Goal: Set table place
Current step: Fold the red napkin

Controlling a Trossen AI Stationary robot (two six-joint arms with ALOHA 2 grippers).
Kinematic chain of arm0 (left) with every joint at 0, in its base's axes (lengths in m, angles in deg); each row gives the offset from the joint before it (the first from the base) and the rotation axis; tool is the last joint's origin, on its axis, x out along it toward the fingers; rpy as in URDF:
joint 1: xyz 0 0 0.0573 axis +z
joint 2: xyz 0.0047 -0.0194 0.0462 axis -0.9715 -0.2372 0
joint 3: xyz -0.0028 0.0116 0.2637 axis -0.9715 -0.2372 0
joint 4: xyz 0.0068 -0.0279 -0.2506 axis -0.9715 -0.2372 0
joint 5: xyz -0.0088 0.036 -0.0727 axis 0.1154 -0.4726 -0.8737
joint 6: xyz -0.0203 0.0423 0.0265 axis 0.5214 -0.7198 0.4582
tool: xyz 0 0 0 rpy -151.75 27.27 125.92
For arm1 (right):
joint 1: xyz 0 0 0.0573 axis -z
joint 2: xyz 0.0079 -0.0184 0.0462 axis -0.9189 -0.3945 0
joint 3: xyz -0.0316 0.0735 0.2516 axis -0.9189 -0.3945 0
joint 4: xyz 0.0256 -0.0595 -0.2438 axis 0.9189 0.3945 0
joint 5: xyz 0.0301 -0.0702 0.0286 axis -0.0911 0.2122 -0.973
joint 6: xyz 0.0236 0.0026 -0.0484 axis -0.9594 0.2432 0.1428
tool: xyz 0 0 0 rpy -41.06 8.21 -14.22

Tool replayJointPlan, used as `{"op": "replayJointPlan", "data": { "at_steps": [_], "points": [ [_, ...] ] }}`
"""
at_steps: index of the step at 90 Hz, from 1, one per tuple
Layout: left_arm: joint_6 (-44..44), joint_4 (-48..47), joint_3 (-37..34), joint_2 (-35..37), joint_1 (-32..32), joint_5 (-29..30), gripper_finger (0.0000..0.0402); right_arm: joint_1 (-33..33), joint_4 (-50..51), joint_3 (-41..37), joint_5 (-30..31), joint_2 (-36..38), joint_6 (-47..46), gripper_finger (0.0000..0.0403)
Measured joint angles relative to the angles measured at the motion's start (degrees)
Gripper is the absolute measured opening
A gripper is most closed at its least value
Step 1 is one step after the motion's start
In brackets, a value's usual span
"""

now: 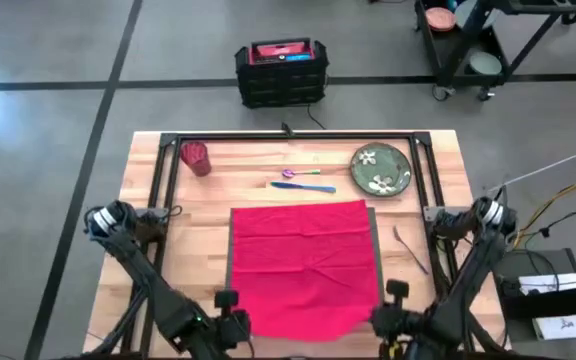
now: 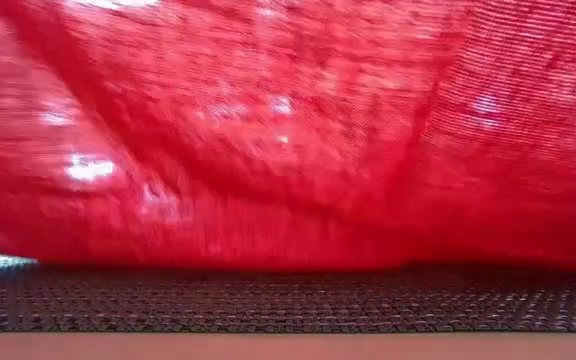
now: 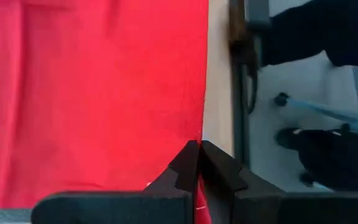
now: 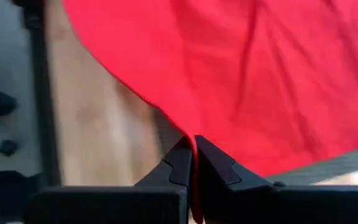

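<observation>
Both grippers are pinched shut on the red cloth napkin (image 1: 303, 262), one at each near corner. The left gripper (image 3: 199, 163) has its two fingers pressed together with a strip of red fabric caught between the tips, right at the napkin's edge. The right gripper (image 4: 193, 158) is doing the same thing on the other corner, fingers squeezed closed with the cloth running down between them.

From above, the napkin is spread across the near middle of the wooden table (image 1: 148, 190), and it pretty much covers the dark grey placemat (image 1: 375, 250), which only peeks out as a thin strip along the right side and a sliver on the left. In the low view the red cloth hangs just above the ribbed mat surface (image 2: 288, 300), so the near edge looks lifted rather than lying flat.

Farther back on the table: a green plate (image 1: 381, 168) with a flower pattern at the far right, a couple of colourful utensils (image 1: 303, 180) just left of it, and a red cup (image 1: 196, 157) at the far left. A fork (image 1: 408, 248) lies right of the mat. A black crate (image 1: 281, 72) sits on the floor beyond the table.
</observation>
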Motion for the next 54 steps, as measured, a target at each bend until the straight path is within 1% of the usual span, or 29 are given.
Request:
{"op": "replayJointPlan", "data": {
  "at_steps": [11,16,22,28,38,46,54],
  "points": [
    [2.11,2.97,-0.11,-0.08,-2.34,-0.03,0.0,-1.1,-4.14,2.25,-2.51,-2.43,1.43,0.0],
    [1.98,4.0,-0.13,0.03,-2.64,-0.23,0.0,-1.35,-4.19,3.2,-3.94,-3.39,1.99,0.0],
    [1.71,4.05,-0.13,0.39,-2.51,-0.2,0.0,-1.38,-3.0,3.97,-4.02,-3.74,1.82,0.0],
    [1.0,3.63,-0.13,0.7,-2.34,0.47,0.0,-1.27,-0.97,4.61,-2.36,-3.32,1.39,0.0],
    [0.38,-0.53,-0.13,0.99,-1.84,2.38,0.0,-0.62,4.25,5.36,3.42,-1.44,0.0,0.0],
    [0.74,-6.24,-0.16,1.97,-0.86,6.4,0.0,0.71,9.13,5.4,7.59,0.52,-1.88,0.0],
    [1.2,-12.15,-0.26,2.78,0.52,10.08,0.0,3.25,14.08,4.65,9.17,1.56,-3.53,0.0]
  ]
}}
